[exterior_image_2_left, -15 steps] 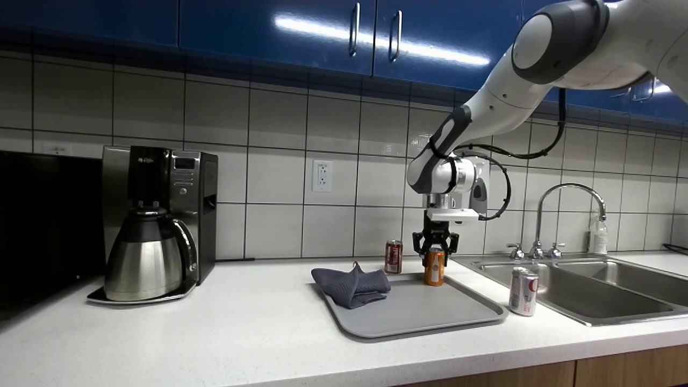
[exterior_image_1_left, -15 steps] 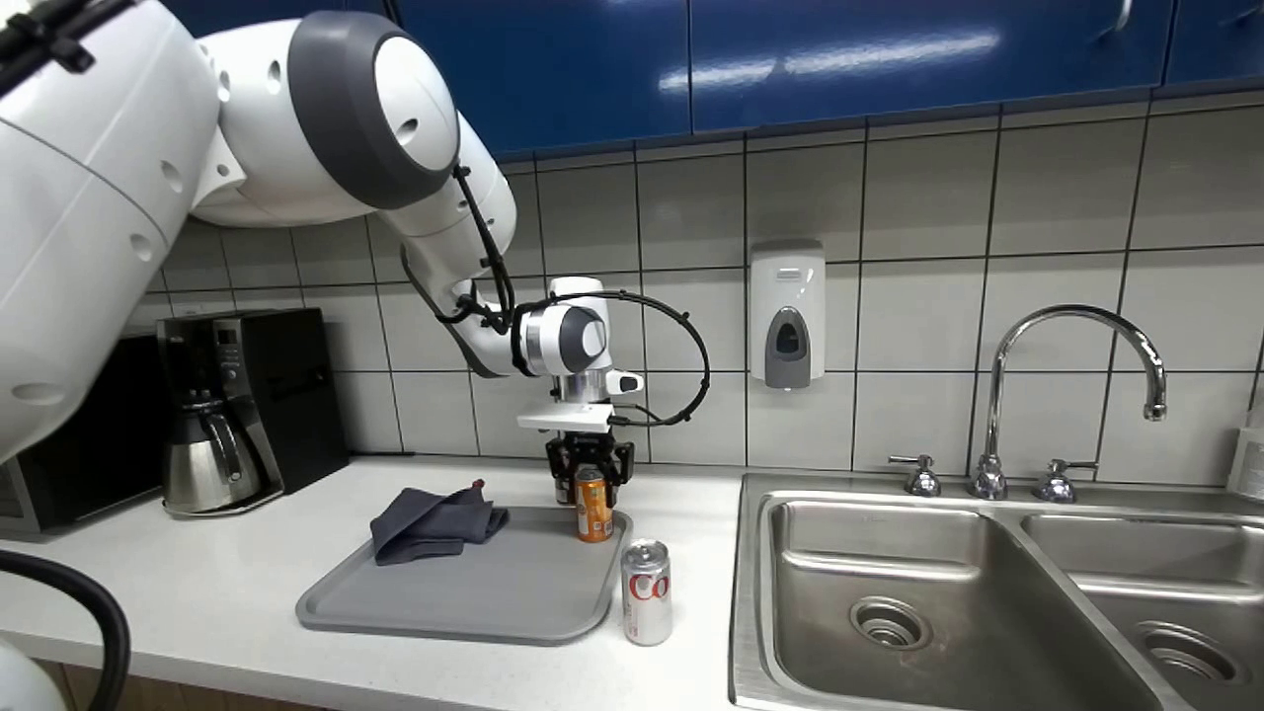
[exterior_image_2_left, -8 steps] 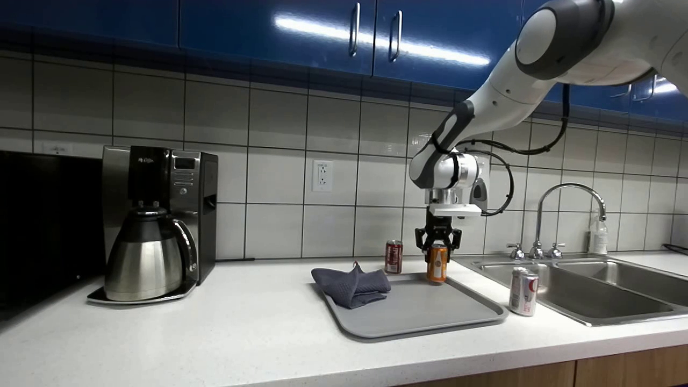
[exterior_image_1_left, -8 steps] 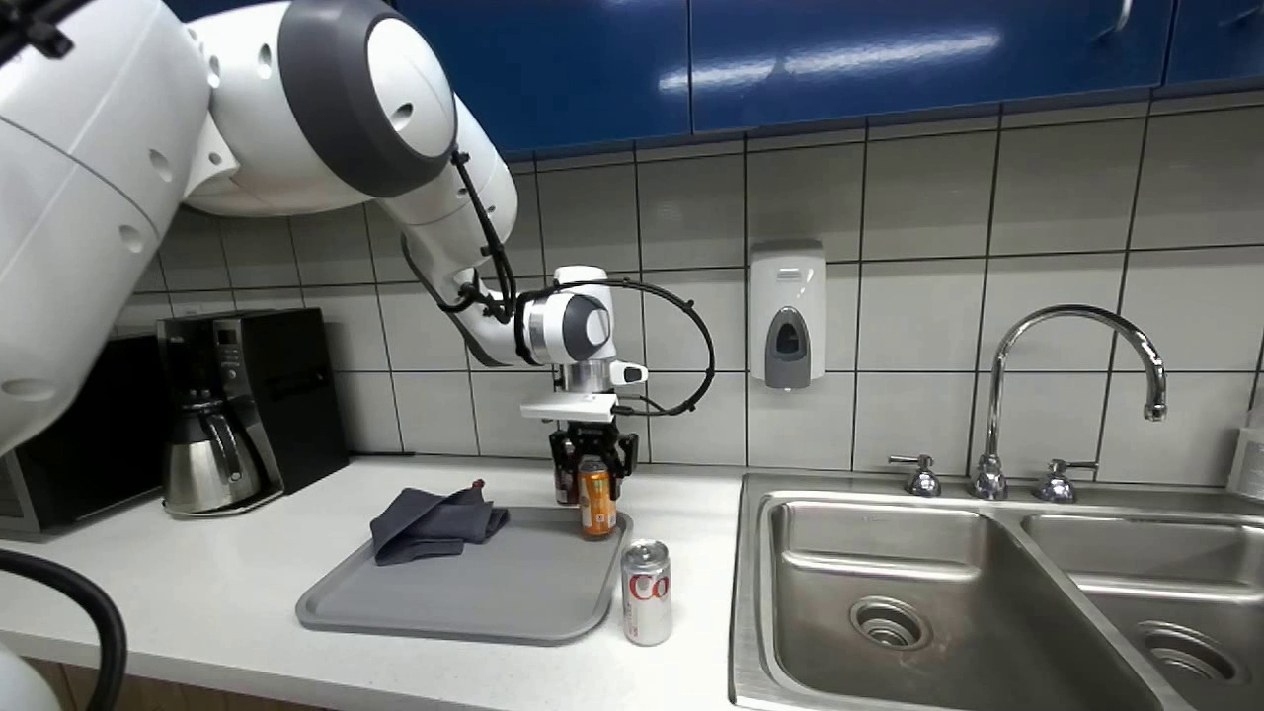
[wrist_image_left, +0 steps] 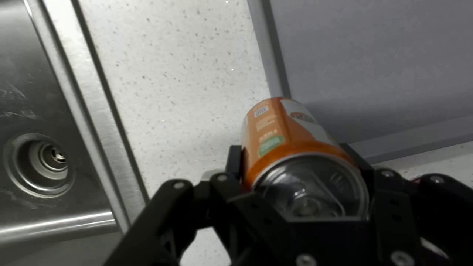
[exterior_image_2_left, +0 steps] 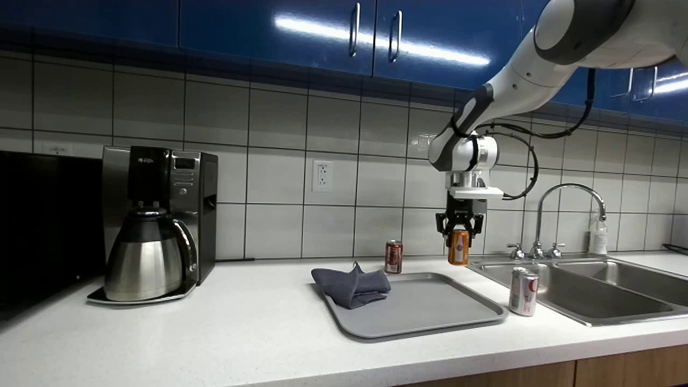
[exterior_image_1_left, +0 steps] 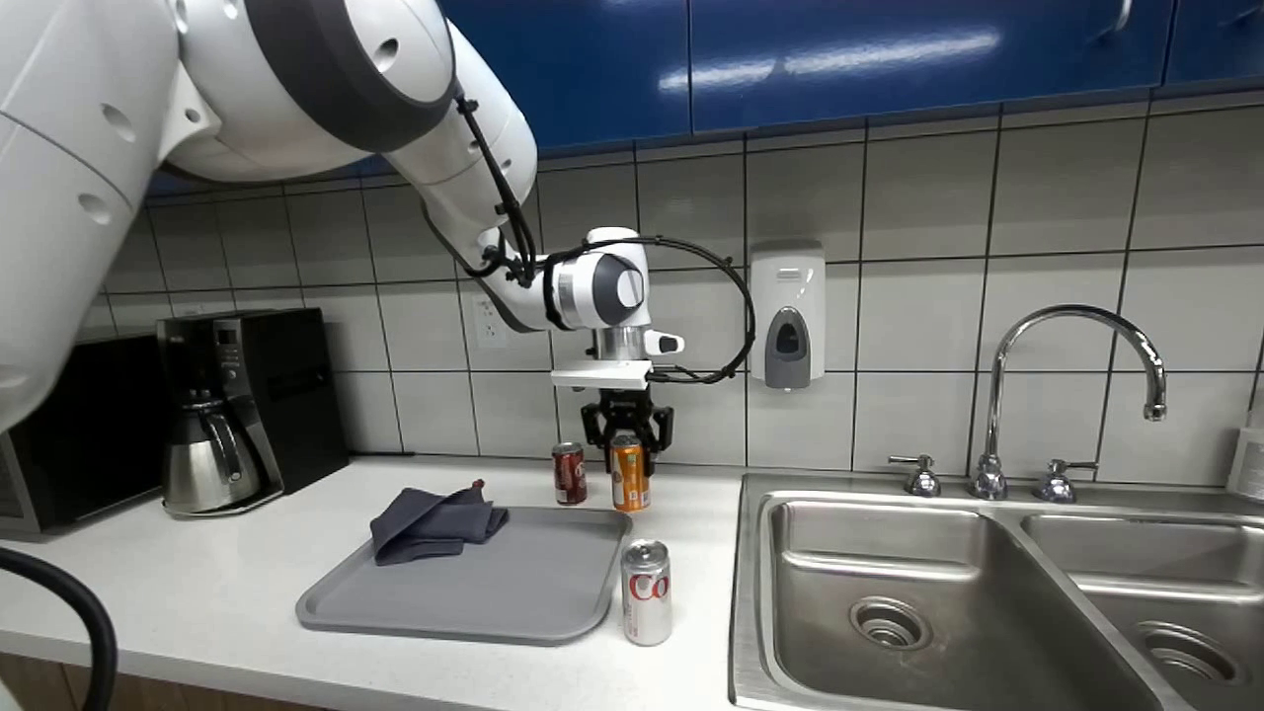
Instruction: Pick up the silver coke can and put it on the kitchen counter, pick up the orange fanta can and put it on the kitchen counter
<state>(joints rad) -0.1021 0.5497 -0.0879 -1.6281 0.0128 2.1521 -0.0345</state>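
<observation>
Pale wall tiles [exterior_image_2_left: 274,177] with dark joints stand behind my claw [exterior_image_2_left: 459,240], glossy blue cabinets [exterior_image_2_left: 269,43] hang higher up, and beneath it runs the speckled white kitchen counter [exterior_image_2_left: 226,333]. I point straight down, my black jaws clamped on the orange fanta can [exterior_image_2_left: 459,253], one against each flank near its top. It hangs in the air close to upright, long axis in line with my wrist, silvery lid up toward my palm and base toward the counter; the wrist view shows a green patch and a white panel on its side. Just beside me a red can [exterior_image_1_left: 569,474] stands upright on the counter. Below me reaches the corner of a grey tray [exterior_image_2_left: 430,309], a smooth rounded rectangle with a raised lip, bearing a rumpled, woven-looking dark grey cloth [exterior_image_1_left: 434,528]; I cannot tell what the small red tip [exterior_image_1_left: 479,484] at its peak is. Nearer the counter's front edge than I am, the silver coke can [exterior_image_1_left: 648,602] stands upright just beside that tray, red letters on its wall. On my side away from the tray lies the steel double sink [exterior_image_1_left: 750,592], a round drain [exterior_image_1_left: 891,622] in each basin, with an arched chrome tap [exterior_image_1_left: 992,425]. Well apart from me, past the cloth, a coffee maker [exterior_image_2_left: 185,209] holds a brushed-steel carafe [exterior_image_2_left: 144,266]
</observation>
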